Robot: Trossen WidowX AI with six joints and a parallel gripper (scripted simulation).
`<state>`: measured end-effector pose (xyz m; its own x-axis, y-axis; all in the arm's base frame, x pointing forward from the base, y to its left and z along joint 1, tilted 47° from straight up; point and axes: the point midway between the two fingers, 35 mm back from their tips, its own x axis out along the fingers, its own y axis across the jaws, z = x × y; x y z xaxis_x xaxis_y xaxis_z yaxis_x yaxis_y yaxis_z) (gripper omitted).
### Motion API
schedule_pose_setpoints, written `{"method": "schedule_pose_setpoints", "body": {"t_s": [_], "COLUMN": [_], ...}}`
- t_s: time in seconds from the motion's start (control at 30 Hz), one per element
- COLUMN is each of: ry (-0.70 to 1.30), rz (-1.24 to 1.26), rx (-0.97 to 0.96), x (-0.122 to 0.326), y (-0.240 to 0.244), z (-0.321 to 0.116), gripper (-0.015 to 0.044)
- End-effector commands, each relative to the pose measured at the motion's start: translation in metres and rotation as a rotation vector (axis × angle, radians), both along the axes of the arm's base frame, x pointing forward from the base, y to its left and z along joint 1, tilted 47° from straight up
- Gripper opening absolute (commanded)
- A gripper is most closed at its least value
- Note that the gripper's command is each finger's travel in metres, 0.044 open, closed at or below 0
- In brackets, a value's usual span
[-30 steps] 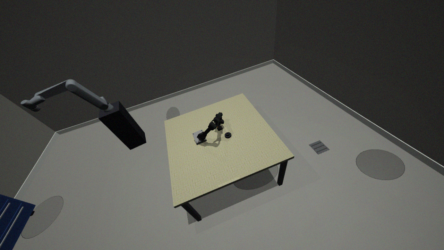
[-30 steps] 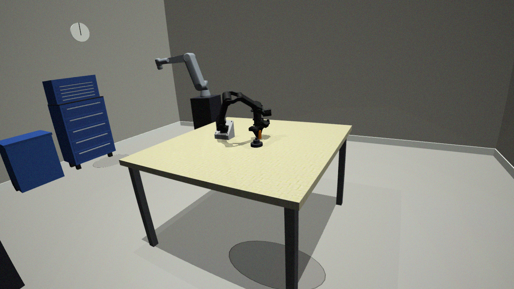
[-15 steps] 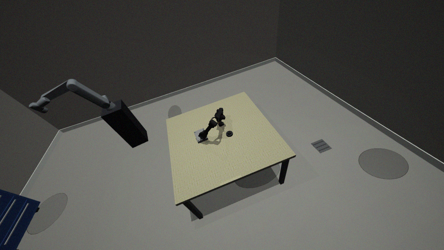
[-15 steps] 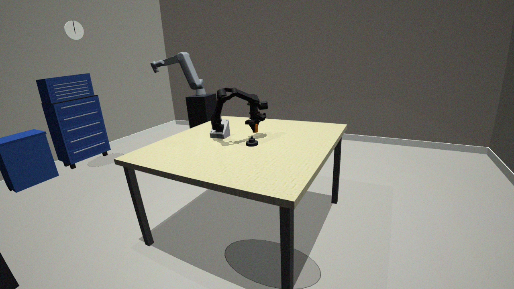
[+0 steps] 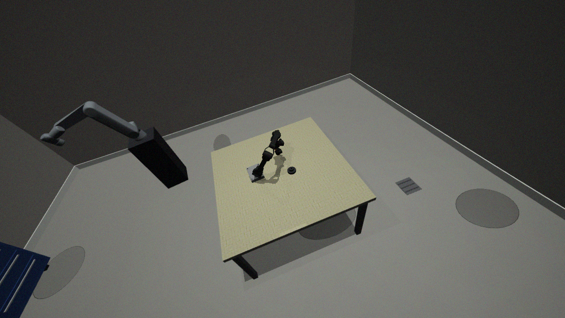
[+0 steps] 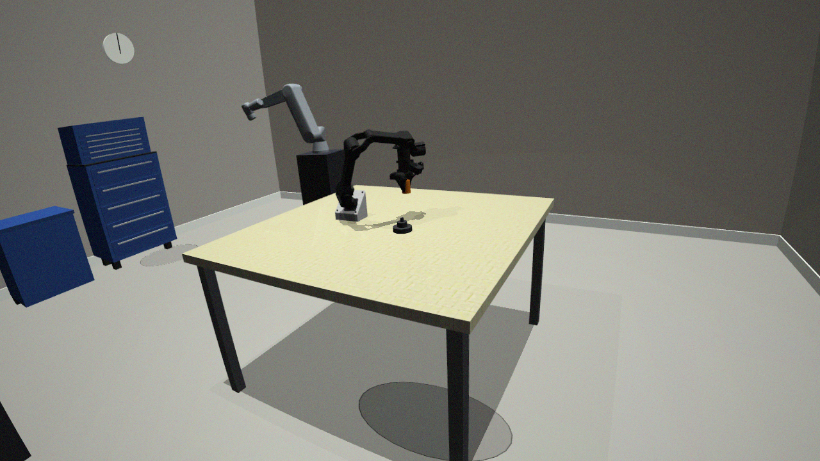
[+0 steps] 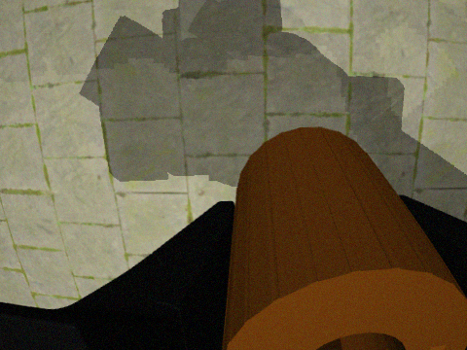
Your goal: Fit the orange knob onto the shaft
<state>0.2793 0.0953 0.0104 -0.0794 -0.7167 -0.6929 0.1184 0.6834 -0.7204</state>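
Observation:
The orange knob [image 6: 407, 186] [image 7: 316, 214] is upright between the fingers, off the table. In the wrist view its near end face shows part of the hole at the bottom edge; the hole's flat side cannot be made out. My gripper [image 5: 279, 147] [image 6: 405, 184] [image 7: 312, 215] is shut on the knob and points down, higher than the pedestal and off to one side of it. The round dark pedestal [image 5: 291, 172] [image 6: 402, 229] stands on the table with its short shaft [image 6: 401, 219] pointing up. The pedestal is outside the wrist view. The shaft's flat side cannot be seen.
The pale yellow table [image 5: 268, 209] [image 6: 344, 257] carries the arm's grey base [image 5: 255, 173] [image 6: 351, 214], left of the pedestal in the top and exterior views. A grey arm [image 5: 112, 120] [image 6: 300, 111] on a black stand and blue cabinets [image 6: 125, 189] are away from the table.

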Motion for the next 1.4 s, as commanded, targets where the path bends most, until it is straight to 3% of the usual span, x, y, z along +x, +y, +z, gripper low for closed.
{"method": "schedule_pose_setpoints", "body": {"t_s": [0.0,1.37], "ry": [-0.003,-0.006], "rz": [-0.004,0.005], "rx": [0.004,0.023], "x": [-0.002,0.037], "y": [0.011,-0.087], "z": [0.009,0.062], "gripper": [0.0000,0.0000]}}
